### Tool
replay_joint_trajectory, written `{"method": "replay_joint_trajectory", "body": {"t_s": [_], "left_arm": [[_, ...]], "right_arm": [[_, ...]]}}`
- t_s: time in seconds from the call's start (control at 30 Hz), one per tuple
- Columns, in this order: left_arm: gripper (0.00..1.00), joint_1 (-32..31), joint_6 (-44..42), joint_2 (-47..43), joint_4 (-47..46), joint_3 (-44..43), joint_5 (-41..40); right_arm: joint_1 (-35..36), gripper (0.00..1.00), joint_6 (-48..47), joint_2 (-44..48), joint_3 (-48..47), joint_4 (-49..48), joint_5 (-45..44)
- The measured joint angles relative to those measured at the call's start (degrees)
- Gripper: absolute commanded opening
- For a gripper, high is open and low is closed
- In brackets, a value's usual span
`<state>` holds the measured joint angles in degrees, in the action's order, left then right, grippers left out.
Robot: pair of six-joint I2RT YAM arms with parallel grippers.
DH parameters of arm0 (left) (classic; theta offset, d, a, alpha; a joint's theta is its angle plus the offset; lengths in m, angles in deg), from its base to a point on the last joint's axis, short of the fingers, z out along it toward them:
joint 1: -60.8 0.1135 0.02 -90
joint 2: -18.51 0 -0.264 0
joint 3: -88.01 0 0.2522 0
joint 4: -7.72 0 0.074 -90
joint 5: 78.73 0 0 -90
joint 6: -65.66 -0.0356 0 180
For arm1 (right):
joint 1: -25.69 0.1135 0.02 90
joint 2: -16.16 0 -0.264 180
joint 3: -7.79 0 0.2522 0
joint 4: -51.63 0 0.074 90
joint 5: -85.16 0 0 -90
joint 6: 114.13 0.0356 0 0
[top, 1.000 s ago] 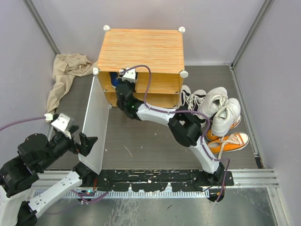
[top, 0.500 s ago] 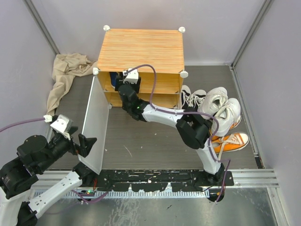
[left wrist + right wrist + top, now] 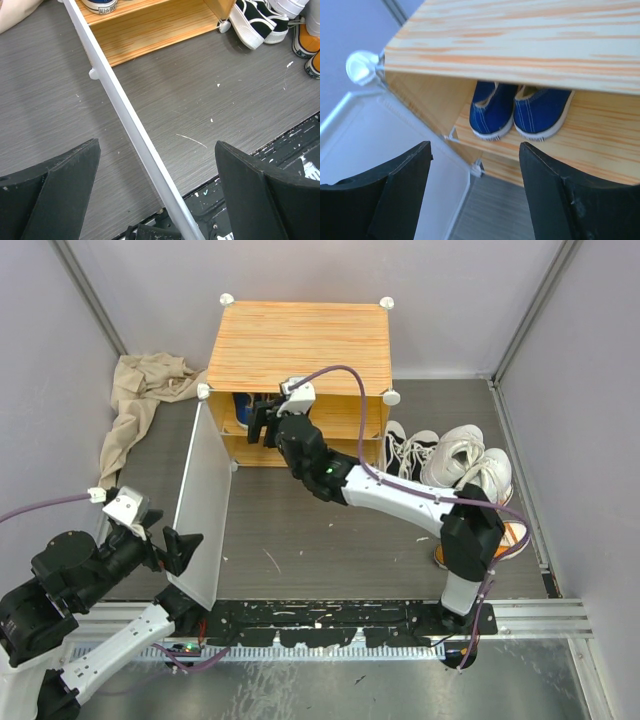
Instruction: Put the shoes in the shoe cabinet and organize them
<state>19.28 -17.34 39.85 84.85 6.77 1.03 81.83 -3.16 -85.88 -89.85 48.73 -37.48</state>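
- Both grippers are showing jaws spread wide with nothing between them: the left gripper [image 3: 180,545] by the table's near-left corner, and the right gripper [image 3: 262,425] at the shoe cabinet's open front.
- Two fingers [image 3: 60,190] of the left gripper are flanking the thin near edge of the pale door panel [image 3: 205,495] without touching it. The panel is standing swung out toward the table's near edge.
- Three pairs are lying on the table [image 3: 320,540] along its right edge, just right of the shoe cabinet [image 3: 300,340]. The black high-tops [image 3: 405,450] are just beside its corner and the white sneakers [image 3: 465,465] are next to them. The orange sneakers [image 3: 512,535] are nearer and mostly hidden under the right arm [image 3: 400,495].
- Right gripper is hanging just in front of the upper shelf [image 3: 600,135], facing the blue shoes [image 3: 495,112] and apart from them.
- Blue shoes are sitting side by side at the left end of that shelf, under the orange striped top.
- Crumpled beige cloth [image 3: 140,405] is lying at the table's far-left corner, left of the cabinet.
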Motion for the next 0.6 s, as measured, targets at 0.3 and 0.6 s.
{"method": "replay_joint_trajectory", "body": {"t_s": [0.3,0.6], "left_arm": [[0.98,0.0,0.0,0.0,0.5,-0.1,-0.4],[0.98,0.0,0.1,0.4,-1.3,0.2,1.5]], "right_arm": [[0.4,0.74,1.0,18.6,16.0,22.3,0.2],[-0.4,0.76,17.2,45.5,23.1,57.7,-17.5]]}}
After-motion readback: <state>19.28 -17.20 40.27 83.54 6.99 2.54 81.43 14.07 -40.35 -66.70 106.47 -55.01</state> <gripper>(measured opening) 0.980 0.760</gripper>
